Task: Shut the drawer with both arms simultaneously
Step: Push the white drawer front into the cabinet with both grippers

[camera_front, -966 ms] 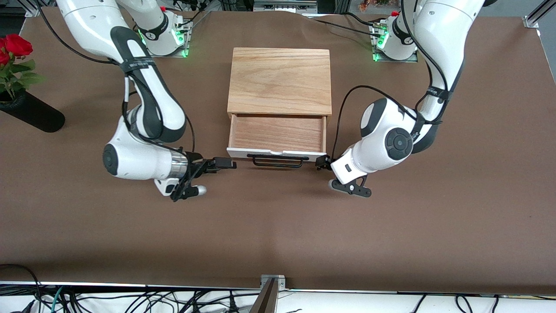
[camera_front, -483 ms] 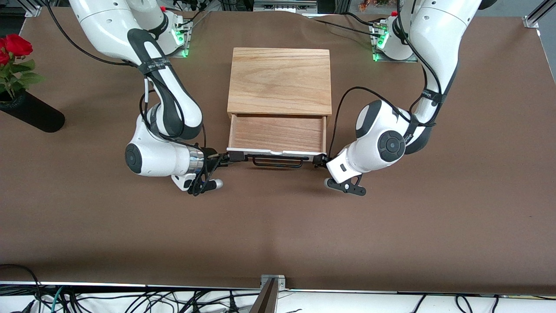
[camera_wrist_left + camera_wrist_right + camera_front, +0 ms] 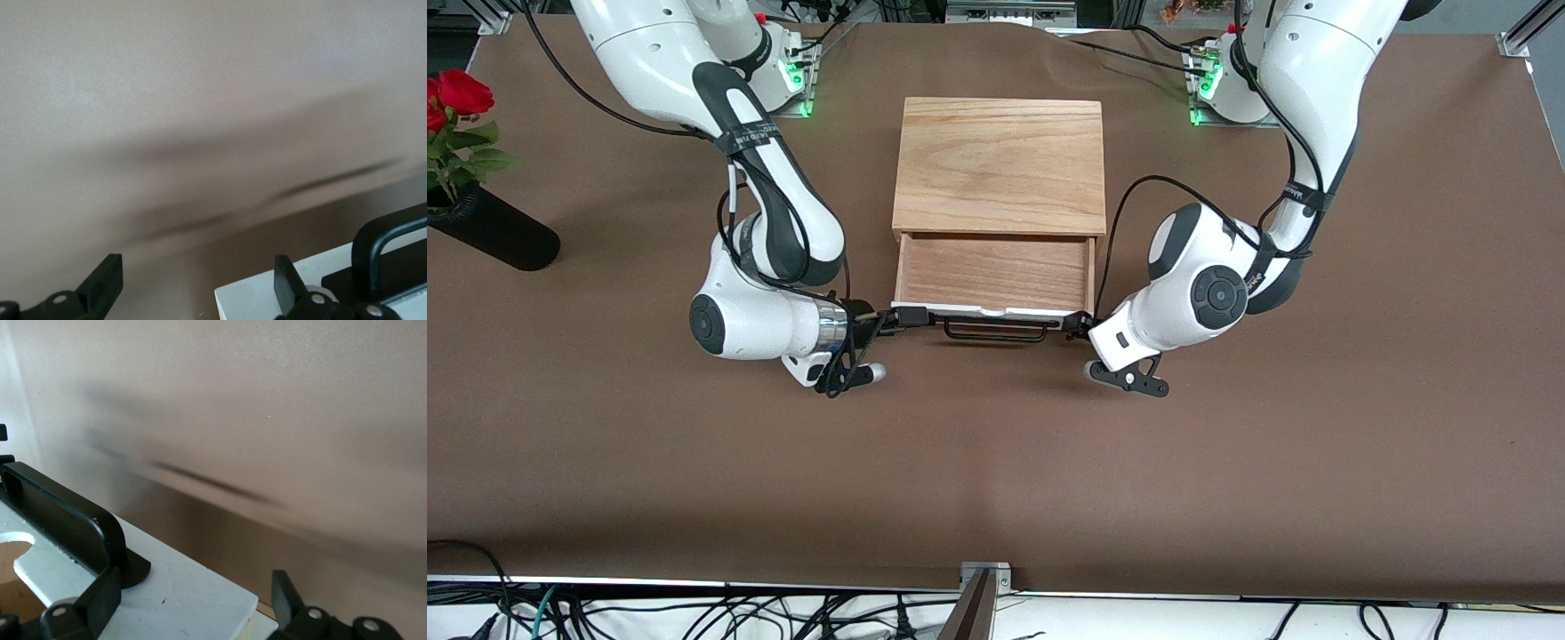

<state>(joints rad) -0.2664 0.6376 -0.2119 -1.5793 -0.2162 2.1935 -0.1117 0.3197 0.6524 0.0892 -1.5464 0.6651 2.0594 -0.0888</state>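
Observation:
The light-oak cabinet (image 3: 999,164) stands mid-table with its drawer (image 3: 996,271) pulled out toward the front camera. The drawer's white front panel (image 3: 969,310) carries a black wire handle (image 3: 996,332). My right gripper (image 3: 907,316) is open at the panel's corner toward the right arm's end. In the right wrist view its fingers (image 3: 103,603) straddle the panel's end (image 3: 180,587) beside the handle (image 3: 67,513). My left gripper (image 3: 1082,326) is open at the panel's other corner. In the left wrist view that corner (image 3: 260,300) lies between its fingers (image 3: 107,283), with the handle (image 3: 380,243) alongside.
A black vase (image 3: 489,229) with red roses (image 3: 461,92) lies near the table's edge at the right arm's end. The arm bases (image 3: 778,76) stand beside the cabinet's back. Bare brown table (image 3: 996,471) stretches in front of the drawer.
My right gripper has moved in from the right arm's end to the panel's corner. My left gripper has edged closer to the other corner. The drawer still stands open.

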